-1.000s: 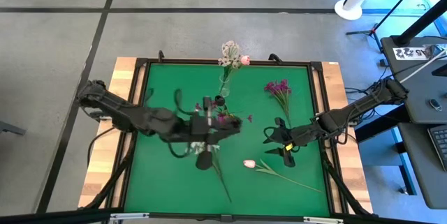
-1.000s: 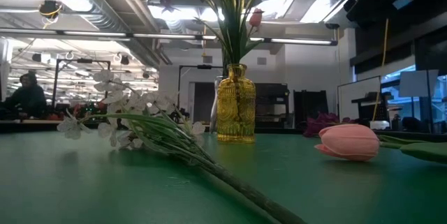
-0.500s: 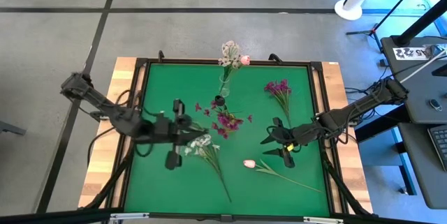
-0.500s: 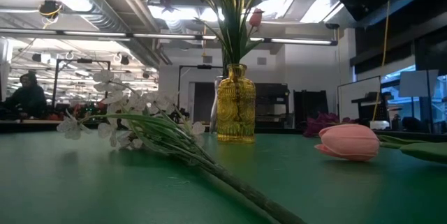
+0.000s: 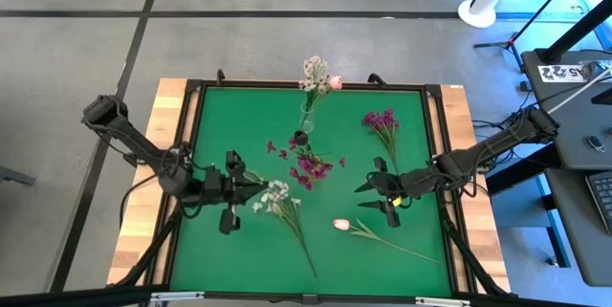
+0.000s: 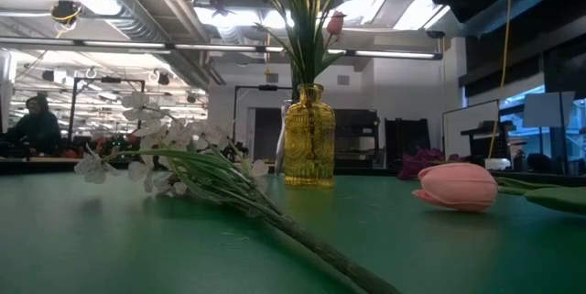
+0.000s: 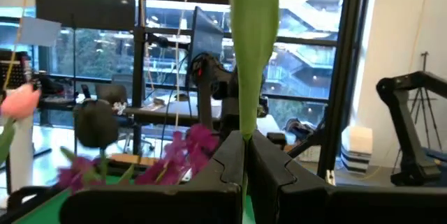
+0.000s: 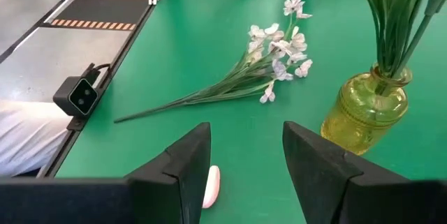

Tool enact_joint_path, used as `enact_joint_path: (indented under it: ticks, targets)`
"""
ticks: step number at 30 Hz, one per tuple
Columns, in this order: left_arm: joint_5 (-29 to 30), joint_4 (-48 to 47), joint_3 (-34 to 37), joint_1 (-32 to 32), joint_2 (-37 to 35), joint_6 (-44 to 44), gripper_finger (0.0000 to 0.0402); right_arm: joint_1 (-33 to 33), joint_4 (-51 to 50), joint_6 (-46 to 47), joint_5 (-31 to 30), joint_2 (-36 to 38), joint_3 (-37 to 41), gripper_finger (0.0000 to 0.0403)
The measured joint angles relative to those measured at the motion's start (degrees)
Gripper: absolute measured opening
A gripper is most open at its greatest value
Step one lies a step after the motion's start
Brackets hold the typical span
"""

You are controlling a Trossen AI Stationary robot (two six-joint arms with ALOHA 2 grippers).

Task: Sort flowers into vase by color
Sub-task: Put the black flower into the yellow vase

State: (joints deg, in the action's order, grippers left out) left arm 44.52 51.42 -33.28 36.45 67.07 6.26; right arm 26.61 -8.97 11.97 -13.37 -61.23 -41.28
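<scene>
A yellow glass vase [image 6: 309,138] stands mid-table and holds magenta-purple flowers [image 5: 311,165]; a clear vase behind it holds a white-and-pink bunch [image 5: 316,73]. Three flowers lie on the green mat: a white spray [image 5: 277,195], a pink tulip [image 5: 341,224] and a purple cluster [image 5: 382,123]. My left gripper [image 5: 256,190] hovers just left of the white spray, its fingers shut with a green leaf strip [image 7: 251,56] rising from between them. My right gripper [image 5: 378,197] hovers open above the mat right of the vase. The tulip bud [image 8: 211,185] shows below it, between its fingers. My left gripper pinches the lower end of the green leaf strip [image 7: 244,130] between its two shut fingertips. The strip stands up from the fingers, clear of the table. Where it comes from cannot be told.
A raised black frame [image 5: 191,154] borders the green mat, with wooden table edges outside it. A small black camera [image 8: 82,96] sits at the mat's near edge. The near-left part of the mat is bare.
My left gripper has drawn back from the vase toward the table's left edge and has come down, ending beside the white spray. The purple flowers have stayed in the vase.
</scene>
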Motion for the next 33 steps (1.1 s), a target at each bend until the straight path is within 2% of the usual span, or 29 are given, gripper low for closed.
enact_joint_path:
  ticks: [8,15,19,28,33]
  targets:
    - [1.25,14.89,10.44,-1.01,0.06,0.3,0.0,0.0,-0.07,0.01,-0.87,0.0,0.0,0.0179]
    - [-0.3,14.43,12.13,-6.85,1.19,-5.3,0.0,0.0,1.9,-0.76,-8.84,-0.02,1.9,0.0179]
    - [-2.27,17.03,12.13,-10.63,4.44,-6.61,0.0,-0.43,3.51,-1.75,-10.56,-0.04,3.62,0.0179]
    - [-5.52,31.35,12.13,-15.17,11.06,-4.35,0.0,-7.2,9.4,-1.94,-7.36,-0.04,7.66,0.0179]
    - [-5.47,32.41,9.89,-16.93,12.83,-4.46,0.0,-13.69,16.85,-4.8,-3.94,-0.04,10.03,0.0179]
